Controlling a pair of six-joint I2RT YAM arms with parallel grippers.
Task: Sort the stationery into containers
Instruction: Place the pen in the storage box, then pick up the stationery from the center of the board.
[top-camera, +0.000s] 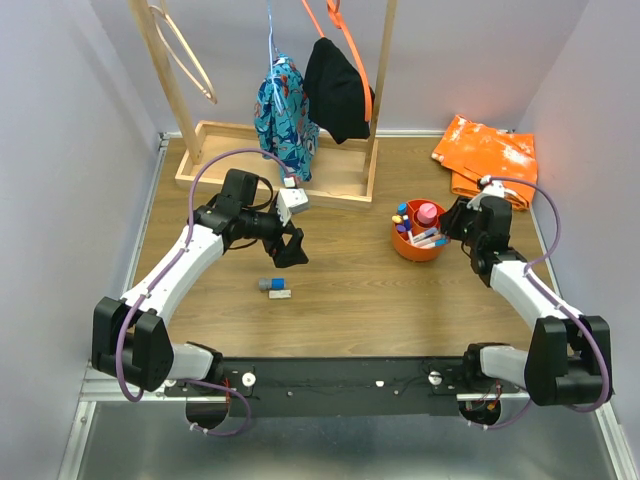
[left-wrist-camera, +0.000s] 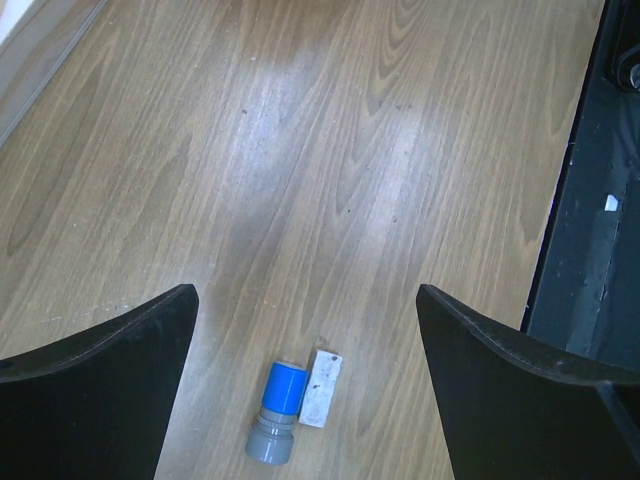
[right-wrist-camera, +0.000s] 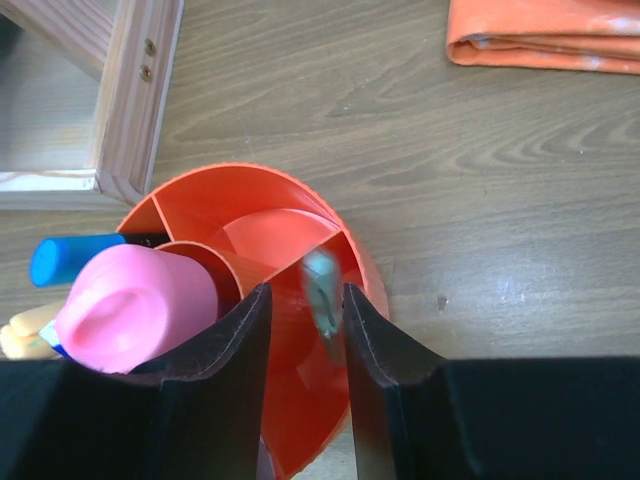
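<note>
The orange cup (top-camera: 418, 243) with inner dividers stands right of centre and holds a pink highlighter (right-wrist-camera: 135, 305), a blue-capped pen (right-wrist-camera: 65, 258) and other pens. My right gripper (top-camera: 452, 225) hangs over the cup (right-wrist-camera: 240, 175). Its jaws (right-wrist-camera: 305, 290) stand a little apart, with a blurred mint-green piece (right-wrist-camera: 322, 292) loose between them, close to the right finger, over a compartment. My left gripper (top-camera: 290, 250) is open and empty above a short blue-and-grey item (left-wrist-camera: 275, 410) and a small white block (left-wrist-camera: 321, 388), which lie side by side on the table (top-camera: 268, 284).
A wooden rack on a tray base (top-camera: 215, 160) stands at the back with clothes hanging from it. A folded orange bag (top-camera: 487, 155) lies at the back right. The black rail (left-wrist-camera: 590, 220) runs along the table's near edge.
</note>
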